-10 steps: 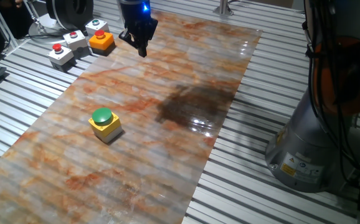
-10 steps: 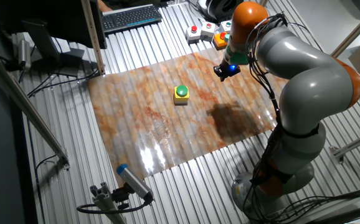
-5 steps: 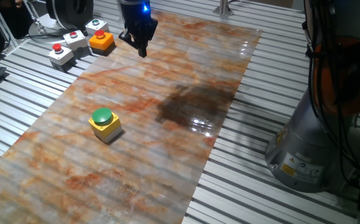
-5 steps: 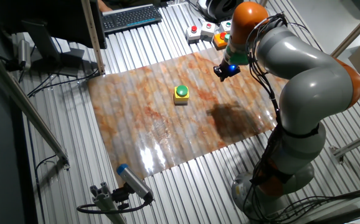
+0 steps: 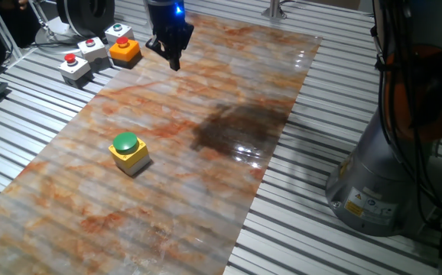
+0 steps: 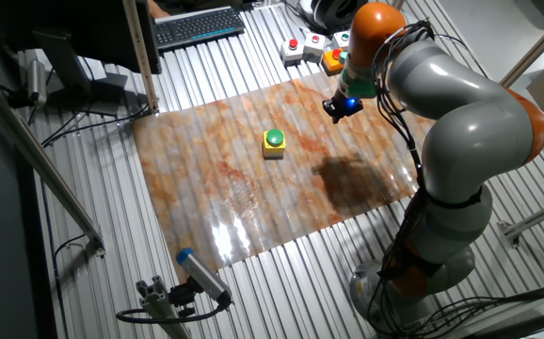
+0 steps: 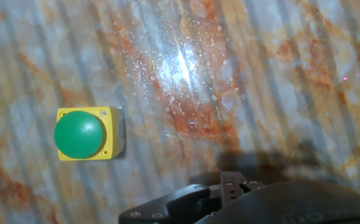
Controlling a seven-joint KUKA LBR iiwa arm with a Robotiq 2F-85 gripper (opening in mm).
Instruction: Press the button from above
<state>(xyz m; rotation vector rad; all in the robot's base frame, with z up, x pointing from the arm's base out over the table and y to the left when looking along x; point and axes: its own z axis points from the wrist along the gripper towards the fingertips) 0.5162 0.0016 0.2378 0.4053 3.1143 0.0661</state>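
Nothing has moved since the earlier frame: in one fixed view the tool (image 5: 172,55) hangs above the marbled mat's (image 5: 206,145) far end, well apart from the button (image 5: 126,145) on its yellow box. From the other fixed view, the button (image 6: 274,138) sits mid-mat, tool (image 6: 341,106) off beside it. Hand view shows the button (image 7: 79,134) at left; the tool's fingers are shut

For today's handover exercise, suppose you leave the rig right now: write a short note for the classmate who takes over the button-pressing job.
Pincer: raised above the far end of the marbled mat, holding nothing; its fingers are shut.
Green button: on its yellow box, on the mat, well away from the pincer; in the hand view it lies off to the left.
Done: nothing, the button is untouched.
Left: move over the green dome, come straight down, press. Leave the red-button boxes off the mat alone.
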